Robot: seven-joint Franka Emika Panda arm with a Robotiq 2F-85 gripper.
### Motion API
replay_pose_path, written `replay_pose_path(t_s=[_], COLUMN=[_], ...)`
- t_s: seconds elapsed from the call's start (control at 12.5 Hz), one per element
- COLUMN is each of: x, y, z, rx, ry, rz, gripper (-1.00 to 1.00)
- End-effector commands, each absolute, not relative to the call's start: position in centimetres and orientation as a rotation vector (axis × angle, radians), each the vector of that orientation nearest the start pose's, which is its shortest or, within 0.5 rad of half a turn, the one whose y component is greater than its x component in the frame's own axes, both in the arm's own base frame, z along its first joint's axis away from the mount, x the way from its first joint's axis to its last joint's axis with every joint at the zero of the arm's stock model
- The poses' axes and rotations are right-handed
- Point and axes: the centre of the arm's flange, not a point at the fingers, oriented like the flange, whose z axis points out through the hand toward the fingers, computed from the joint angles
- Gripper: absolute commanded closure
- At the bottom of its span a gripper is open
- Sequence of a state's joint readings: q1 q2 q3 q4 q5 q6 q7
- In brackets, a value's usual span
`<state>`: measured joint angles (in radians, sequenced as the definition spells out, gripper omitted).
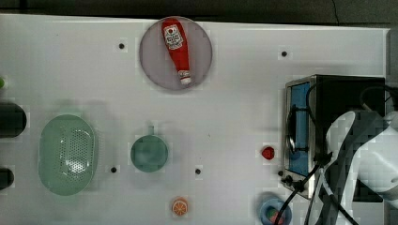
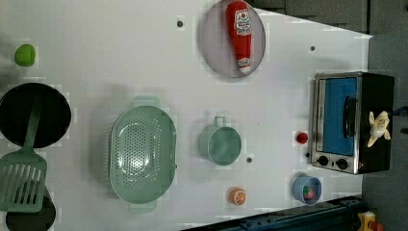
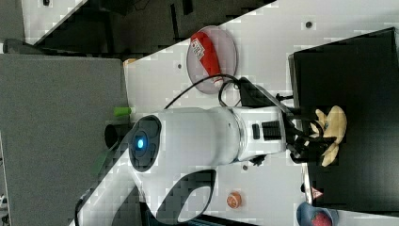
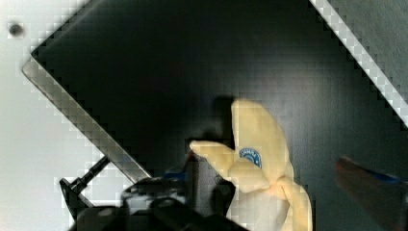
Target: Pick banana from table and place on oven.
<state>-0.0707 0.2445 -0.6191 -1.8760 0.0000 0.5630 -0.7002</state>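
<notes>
**Banana lying on the oven's black top**

Top view: you see the bench (image 1: 94, 70) with a ketchup bottle (image 1: 177, 49) on a round plate (image 1: 155, 70), a green colander (image 1: 68, 154) at the top view's left, a small green pot (image 1: 149, 153) near the middle, and an orange slice (image 1: 179, 206) low down. The oven (image 1: 338, 101) stands at the top view's right, and the white arm (image 1: 371, 154) covers much of its roof.

Left view: the banana (image 2: 378, 128) rests on the oven (image 2: 337, 120) top, partly peeled, well apart from the glass door. A small red item (image 2: 301, 138) sits on the bench (image 2: 120, 57) just in front of the oven, and a blue bowl (image 2: 307, 189) stands near its knobs.

Right view: the claw (image 3: 316, 139) reaches over the oven (image 3: 357, 70) top, right at the banana (image 3: 335, 123). You cannot tell from here whether its fingers touch the fruit.

Wrist view: the banana (image 4: 262, 159) lies on the dark oven (image 4: 144, 72) surface between the claw's fingers (image 4: 368, 180), which stand wide apart with a clear gap to the fruit, gripping nothing.
</notes>
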Motion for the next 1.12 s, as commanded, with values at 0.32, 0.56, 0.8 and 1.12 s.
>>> replay_pose_path(t_s=[0.32,0.56,0.8,1.12], x=[49.7,50.3,50.6,51.0], y=[-35.7,-30.0,-20.8,-4.7], z=[51.0,56.7,58.9,62.1], rx=[-3.125,-3.06,-2.959,-2.854], ry=[0.958,0.914,1.037,1.336], rz=[-0.21,-0.225,-0.044,0.004], gripper=[-1.0,-1.0,-1.0,-1.0])
